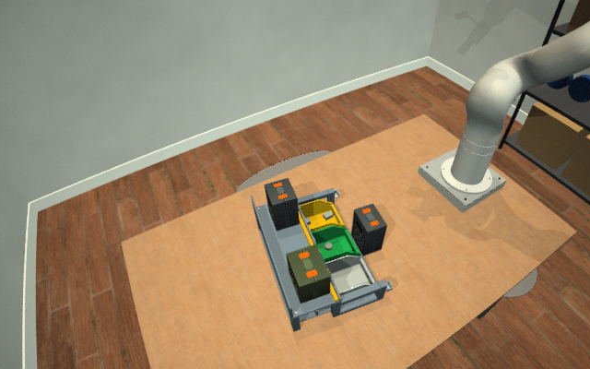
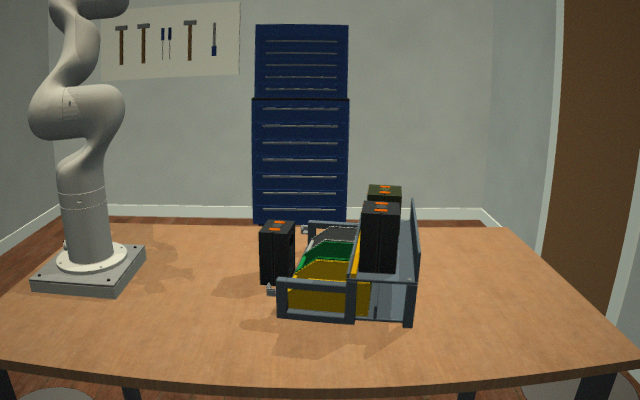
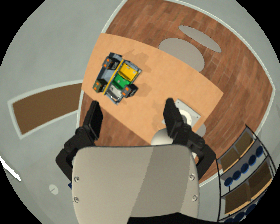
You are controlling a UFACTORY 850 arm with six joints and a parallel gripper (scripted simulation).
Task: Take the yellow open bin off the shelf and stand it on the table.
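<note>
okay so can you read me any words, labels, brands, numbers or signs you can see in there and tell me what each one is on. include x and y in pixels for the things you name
None can be read.
The dark marks on the shelf's end (image 1: 318, 313) are too small and blurred to make out, if they are lettering at all.
The blue drawer cabinet (image 2: 300, 117) shows no readable label.

a workshop, by the look of it - hammers (image 2: 190, 42) and screwdrivers (image 2: 166, 42) hang on a pale wall panel (image 2: 225, 50), a tall blue drawer cabinet (image 2: 300, 160) stands against the wall, and a metal rack (image 1: 513, 121) holds cardboard boxes (image 1: 550, 136) and blue round items (image 1: 583, 89) - all above a wood-plank floor (image 1: 175, 180) (image 3: 151, 22).
</note>
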